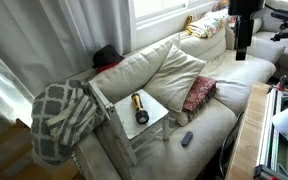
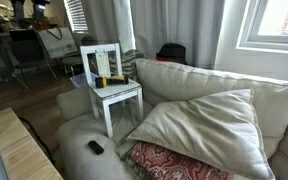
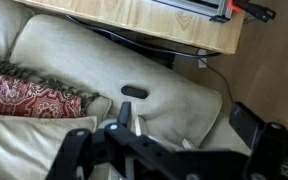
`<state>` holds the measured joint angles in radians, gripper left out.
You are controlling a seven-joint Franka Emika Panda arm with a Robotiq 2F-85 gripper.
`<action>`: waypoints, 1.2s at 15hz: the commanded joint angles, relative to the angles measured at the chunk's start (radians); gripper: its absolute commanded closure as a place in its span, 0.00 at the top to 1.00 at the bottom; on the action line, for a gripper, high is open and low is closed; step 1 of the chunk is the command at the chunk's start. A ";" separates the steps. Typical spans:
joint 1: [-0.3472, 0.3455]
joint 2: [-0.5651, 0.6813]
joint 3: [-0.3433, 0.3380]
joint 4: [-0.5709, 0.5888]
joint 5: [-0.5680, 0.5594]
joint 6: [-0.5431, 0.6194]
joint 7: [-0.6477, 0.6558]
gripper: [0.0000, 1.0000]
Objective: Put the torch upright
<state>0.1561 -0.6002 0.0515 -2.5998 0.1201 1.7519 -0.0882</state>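
Note:
The torch [image 1: 141,108] has a gold-brown body and a black head. It lies flat on the seat of a small white chair [image 1: 154,122] that stands on the sofa. It also shows lying on the chair seat in an exterior view [image 2: 108,80]. My gripper [image 1: 241,50] hangs high above the chair's end of the sofa, well away from the torch. In the wrist view the gripper [image 3: 184,128] is open and empty, with its fingers wide apart over the sofa seat. The torch is out of the wrist view.
A small flat dark remote [image 1: 187,138] lies on the sofa seat, also in the wrist view [image 3: 134,91]. A red patterned pillow [image 1: 199,93] and a cream pillow [image 1: 174,75] lie beside the chair. A checked blanket [image 1: 62,120] drapes the sofa arm. A wooden table [image 3: 154,20] runs along the sofa front.

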 commanded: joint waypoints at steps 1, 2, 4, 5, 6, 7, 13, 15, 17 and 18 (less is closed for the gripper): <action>-0.008 0.000 0.007 0.002 0.003 -0.004 -0.003 1.00; -0.008 0.000 0.007 0.002 0.003 -0.004 -0.003 1.00; -0.008 0.001 0.007 0.002 0.003 -0.004 -0.003 1.00; -0.008 0.001 0.007 0.002 0.003 -0.004 -0.003 1.00; -0.008 0.001 0.007 0.002 0.003 -0.004 -0.003 1.00; 0.000 0.054 0.011 0.029 0.005 0.005 -0.017 1.00; -0.002 0.387 0.072 0.214 0.062 0.101 0.102 1.00; -0.011 0.508 0.085 0.295 0.057 0.126 0.175 1.00; -0.010 0.632 0.090 0.390 0.050 0.142 0.245 1.00; -0.010 0.693 0.089 0.438 0.044 0.157 0.290 1.00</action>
<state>0.1572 -0.1019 0.1277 -2.3157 0.1646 1.8945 0.0976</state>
